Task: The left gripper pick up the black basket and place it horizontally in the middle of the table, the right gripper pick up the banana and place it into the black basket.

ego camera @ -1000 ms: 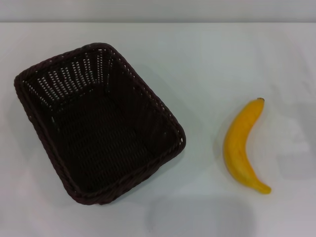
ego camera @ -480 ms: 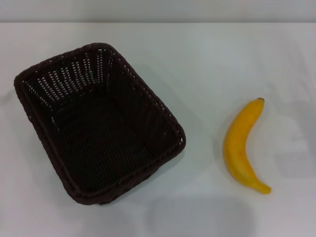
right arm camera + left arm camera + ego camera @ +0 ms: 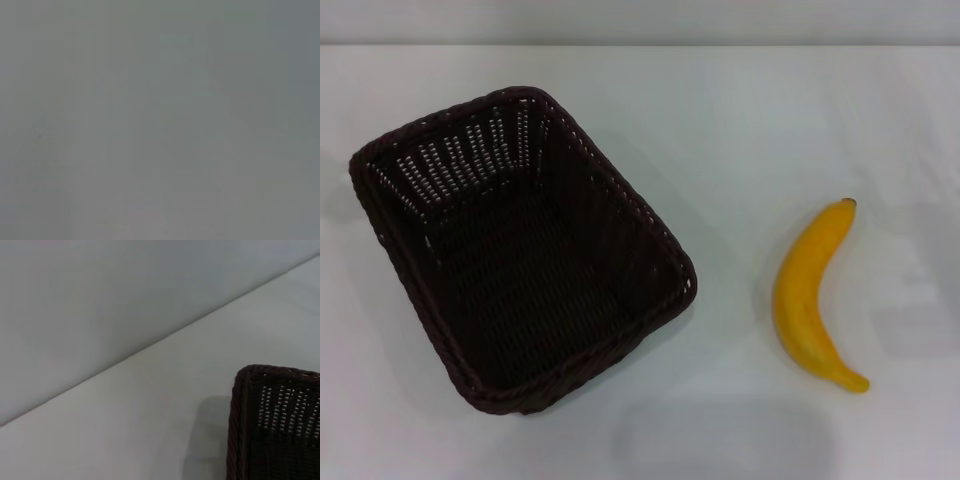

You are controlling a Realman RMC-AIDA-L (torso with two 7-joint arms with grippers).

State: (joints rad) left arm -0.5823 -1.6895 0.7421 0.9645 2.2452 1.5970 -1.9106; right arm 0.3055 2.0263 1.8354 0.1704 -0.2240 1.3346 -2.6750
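The black basket sits on the left half of the white table, turned at an angle, open side up and empty. One of its corners shows in the left wrist view. The yellow banana lies on the table to the right of the basket, stem tip pointing to the far side. Neither gripper shows in any view. The right wrist view shows only a plain grey surface.
The table's far edge runs across the top of the head view, with a pale wall behind it. It also shows in the left wrist view as a slanted line.
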